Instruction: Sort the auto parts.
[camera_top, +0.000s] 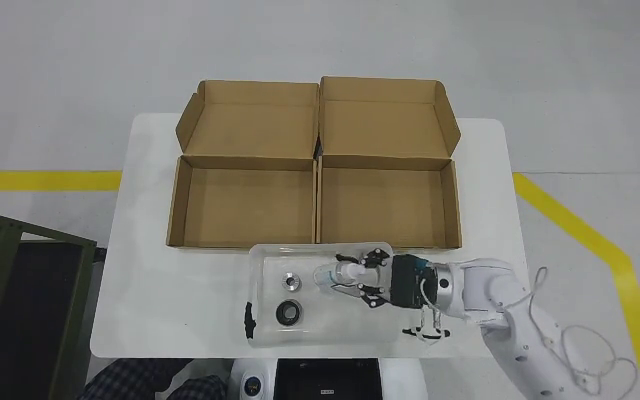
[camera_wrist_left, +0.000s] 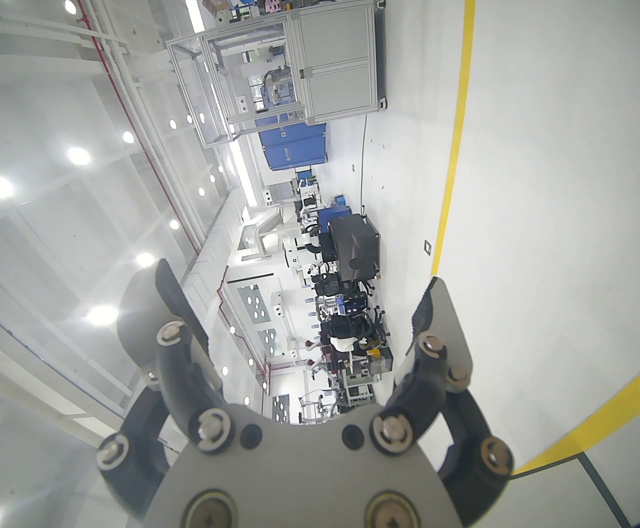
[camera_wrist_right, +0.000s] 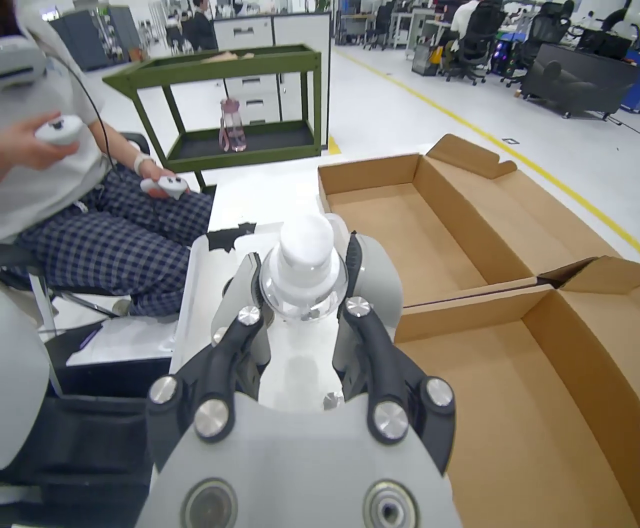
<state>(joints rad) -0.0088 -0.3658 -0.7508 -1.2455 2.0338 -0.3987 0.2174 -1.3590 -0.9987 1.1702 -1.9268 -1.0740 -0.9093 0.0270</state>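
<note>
A clear plastic tray (camera_top: 262, 262) lies at the table's front, in front of two open cardboard boxes. In it rest a small silver ring part (camera_top: 289, 281) and a black round part (camera_top: 290, 313). My right gripper (camera_top: 352, 275) is over the tray, shut on a white and clear bulb-shaped part (camera_wrist_right: 305, 270) held between its fingers (camera_wrist_right: 240, 295). The same bulb-shaped part (camera_top: 335, 272) pokes out toward the tray's middle in the top view. My left gripper (camera_wrist_left: 295, 305) is open, pointing away from the table at the room, with nothing between its fingers.
The left cardboard box (camera_top: 240, 205) and the right cardboard box (camera_top: 385, 205) stand side by side with lids folded back. Black tape (camera_top: 248, 320) marks the tray's front left corner. A green cart (camera_wrist_right: 235, 100) stands beyond the table's left side.
</note>
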